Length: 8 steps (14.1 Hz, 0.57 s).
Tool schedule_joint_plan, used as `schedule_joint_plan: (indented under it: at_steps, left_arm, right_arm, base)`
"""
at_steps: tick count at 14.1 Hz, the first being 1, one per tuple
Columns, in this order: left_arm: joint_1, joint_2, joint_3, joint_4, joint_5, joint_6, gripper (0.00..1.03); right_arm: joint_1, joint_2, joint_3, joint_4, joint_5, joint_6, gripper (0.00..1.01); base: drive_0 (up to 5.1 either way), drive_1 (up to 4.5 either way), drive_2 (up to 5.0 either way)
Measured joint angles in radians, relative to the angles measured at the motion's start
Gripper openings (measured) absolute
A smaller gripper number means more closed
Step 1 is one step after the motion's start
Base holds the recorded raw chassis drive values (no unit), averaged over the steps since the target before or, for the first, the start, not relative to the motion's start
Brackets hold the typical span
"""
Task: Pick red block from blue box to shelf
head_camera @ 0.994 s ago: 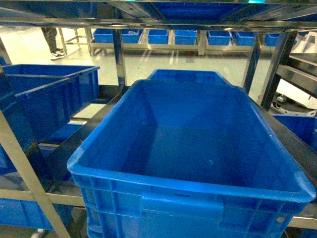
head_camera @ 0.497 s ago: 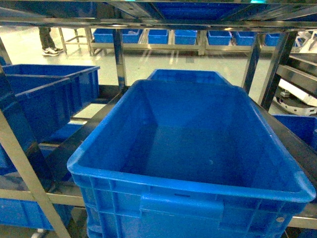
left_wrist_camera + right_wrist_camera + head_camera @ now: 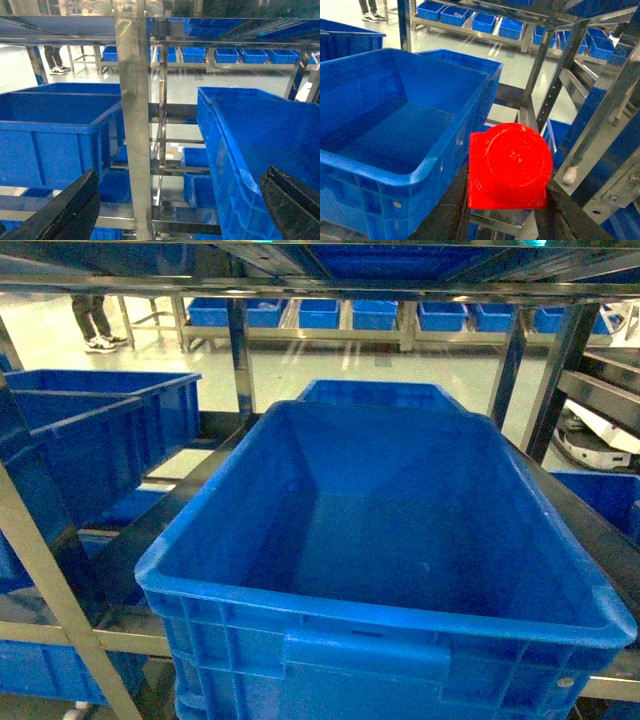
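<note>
The red block (image 3: 510,167), bright red with a round stud facing the camera, is held between the dark fingers of my right gripper (image 3: 510,192), which is shut on it. It hangs just right of a large dark blue crate (image 3: 385,115), over the steel shelf (image 3: 600,120). My left gripper (image 3: 181,190) is open with nothing between its black fingers (image 3: 75,210), facing a shelf upright (image 3: 132,125). In the head view the shelf (image 3: 240,350) shows, but neither gripper does. The blue box is in view.
The big dark blue crate (image 3: 390,540) fills the shelf tier in front; its wall (image 3: 225,150) is right of the left gripper. More blue crates (image 3: 90,440) stand at left and behind. A person's legs (image 3: 92,325) and a white cart (image 3: 600,440) are on the far floor.
The person at the back has stepped a little left and the white cart at right has shifted. The crate and shelf look the same.
</note>
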Motion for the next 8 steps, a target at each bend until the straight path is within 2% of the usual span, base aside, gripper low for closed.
schedule_joint_plan:
  at_steps: [4, 8]
  left_arm:
    - [0.0, 0.0, 0.0, 0.0, 0.0, 0.0, 0.98]
    - [0.0, 0.0, 0.0, 0.0, 0.0, 0.0, 0.98]
  right_arm:
    - [-0.003, 0.332, 0.01, 0.301, -0.012, -0.017, 0.29]
    - [0.061, 0.631, 0.079, 0.515, -0.005, -0.032, 0.28]
  base:
    - [0.0, 0.0, 0.0]
    - [0.0, 0.0, 0.0]
